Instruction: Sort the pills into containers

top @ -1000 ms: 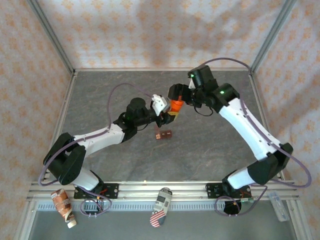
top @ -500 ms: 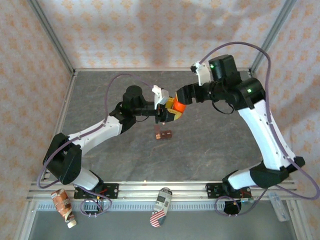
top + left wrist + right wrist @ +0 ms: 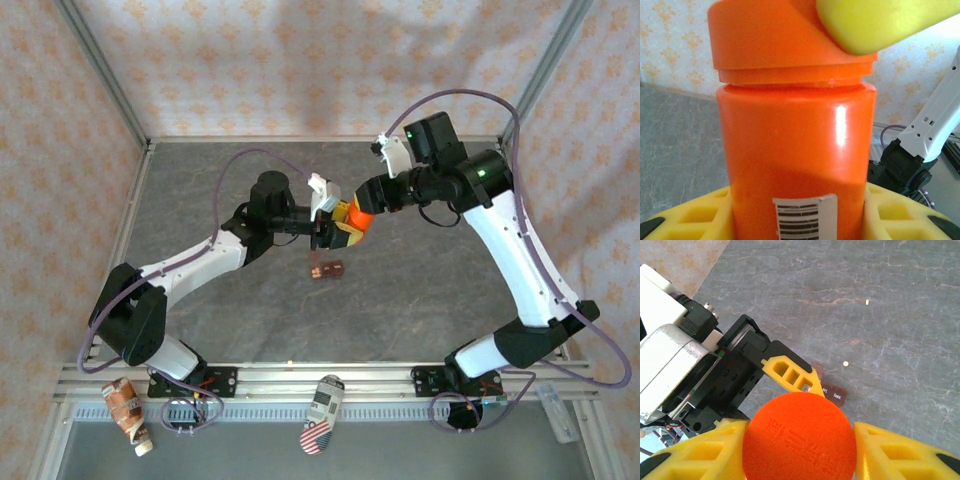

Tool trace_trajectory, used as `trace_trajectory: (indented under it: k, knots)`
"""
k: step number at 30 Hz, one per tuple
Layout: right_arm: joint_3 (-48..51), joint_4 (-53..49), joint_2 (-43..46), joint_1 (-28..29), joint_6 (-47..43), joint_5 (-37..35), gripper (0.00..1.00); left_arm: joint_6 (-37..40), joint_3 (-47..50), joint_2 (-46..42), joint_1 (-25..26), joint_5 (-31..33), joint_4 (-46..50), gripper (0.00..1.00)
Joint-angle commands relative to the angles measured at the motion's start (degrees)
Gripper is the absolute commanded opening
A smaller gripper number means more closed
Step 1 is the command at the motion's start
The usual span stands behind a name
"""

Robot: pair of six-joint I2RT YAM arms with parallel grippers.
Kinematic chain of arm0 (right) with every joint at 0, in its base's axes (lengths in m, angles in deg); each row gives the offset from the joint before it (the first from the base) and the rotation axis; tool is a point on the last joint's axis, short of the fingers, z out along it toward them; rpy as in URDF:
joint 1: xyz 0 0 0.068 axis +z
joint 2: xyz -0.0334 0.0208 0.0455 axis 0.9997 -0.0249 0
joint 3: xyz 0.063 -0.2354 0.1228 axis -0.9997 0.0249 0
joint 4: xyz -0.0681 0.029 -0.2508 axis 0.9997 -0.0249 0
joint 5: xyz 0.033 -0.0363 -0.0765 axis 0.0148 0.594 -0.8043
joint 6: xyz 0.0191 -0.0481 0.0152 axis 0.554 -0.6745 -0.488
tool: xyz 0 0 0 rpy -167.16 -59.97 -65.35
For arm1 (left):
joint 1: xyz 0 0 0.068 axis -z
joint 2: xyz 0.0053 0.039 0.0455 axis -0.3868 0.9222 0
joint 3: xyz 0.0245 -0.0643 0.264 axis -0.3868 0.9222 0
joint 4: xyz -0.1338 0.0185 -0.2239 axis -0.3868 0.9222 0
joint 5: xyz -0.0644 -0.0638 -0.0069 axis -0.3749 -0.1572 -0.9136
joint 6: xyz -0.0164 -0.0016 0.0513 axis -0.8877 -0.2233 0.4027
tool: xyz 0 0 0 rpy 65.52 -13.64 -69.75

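Pills [image 3: 845, 363] (two) — open table [image 3: 900, 320], bottle [image 3: 352, 215] aloft

Open tabletop [image 3: 430, 300] surrounds the containers [image 3: 326, 270]; the held bottle [image 3: 352, 216] hangs near them.

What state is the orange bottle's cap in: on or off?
On: cap seated on the orange bottle, right gripper closed around it.

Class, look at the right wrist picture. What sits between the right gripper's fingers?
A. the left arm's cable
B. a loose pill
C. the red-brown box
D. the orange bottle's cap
D: the round orange cap sits clamped in the right gripper, while the left gripper holds the bottle by its body.
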Motion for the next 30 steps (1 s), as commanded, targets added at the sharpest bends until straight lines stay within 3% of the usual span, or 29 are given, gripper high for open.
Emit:
trace_trajectory:
  k: [1, 7, 11, 16, 18, 23, 26, 30]
  knots:
    - [4.6, 2.4, 1.8, 0.0, 4.0, 0.6, 0.48, -0.6, -1.1, -0.7, 0.1, 2.0, -4.2, 0.00]
    - [12.5, 10.8, 2.6, 2.8, 19.6, -7.8, 0.42, 1.9, 1.1, -2.2, 1.4, 11.1, -7.3, 0.00]
    - [14.9, 15.6, 0.0, 6.9, 29.5, -14.1, 0.43, 8.4, 3.0, -3.4, 5.2, 22.2, -7.3, 0.00]
    - [18.0, 22.0, -2.7, 9.9, 38.9, -19.5, 0.42, 13.6, 7.5, -3.0, 10.6, 38.2, -15.3, 0.00]
    - [18.7, 23.9, -3.2, 10.0, 41.2, -20.1, 0.42, 13.5, 8.1, -2.3, 11.5, 41.4, -17.4, 0.00]
    - [15.0, 22.7, -3.7, 8.9, 40.2, -21.6, 0.49, 12.7, 8.0, -0.8, 11.1, 40.4, -17.2, 0.00]
    - [11.1, 20.3, -1.9, 6.4, 37.4, -19.9, 0.67, 10.6, 7.9, -1.1, 9.4, 36.9, -17.4, 0.00]
    - [10.0, 20.9, 5.0, 2.4, 34.1, -16.8, 0.82, 6.2, 8.0, -1.8, 6.1, 29.5, -19.3, 0.00]
